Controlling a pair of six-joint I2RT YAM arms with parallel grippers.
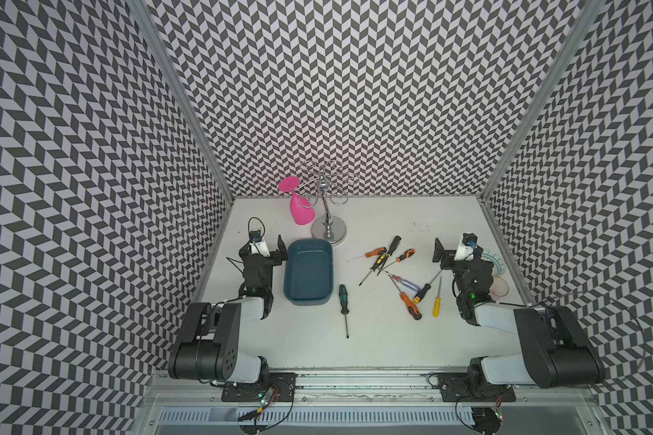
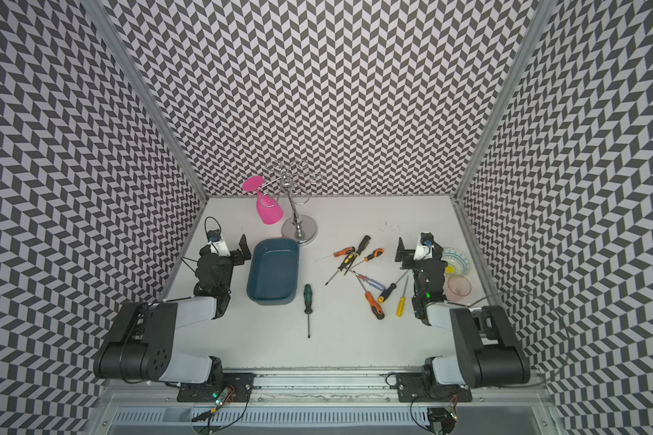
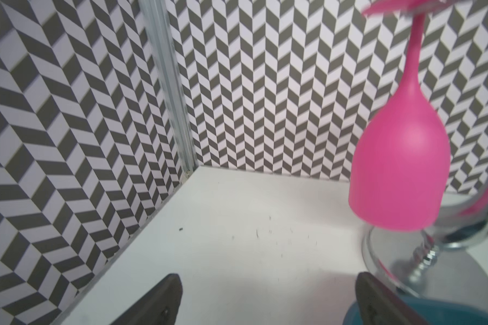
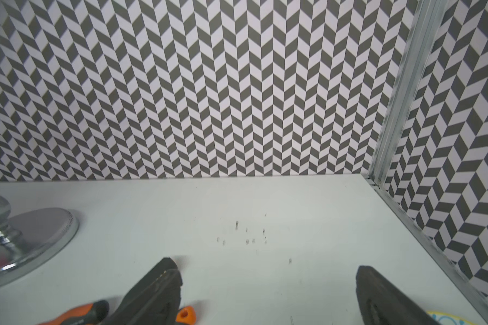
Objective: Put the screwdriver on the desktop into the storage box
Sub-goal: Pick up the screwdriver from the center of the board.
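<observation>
The dark teal storage box (image 1: 309,273) (image 2: 274,271) sits empty on the white desktop (image 1: 385,339), left of centre. A green-and-black screwdriver (image 1: 343,299) (image 2: 308,299) lies alone by the box's near right corner. Several more screwdrivers (image 1: 393,269) lie crossed in a loose pile to the right. My left gripper (image 1: 266,251) (image 3: 268,278) hovers open just left of the box, and the box's rim (image 3: 462,312) shows beside one finger. My right gripper (image 1: 451,250) (image 4: 266,266) stands open right of the pile. An orange handle (image 4: 76,312) lies past one of its fingers. Neither gripper holds anything.
A pink goblet (image 1: 300,207) hangs upside down on a chrome rack, whose base (image 1: 328,228) stands just behind the box. A patterned plate (image 1: 494,260) and a pink bowl (image 1: 500,288) lie under the right arm near the right rail. Patterned walls close three sides.
</observation>
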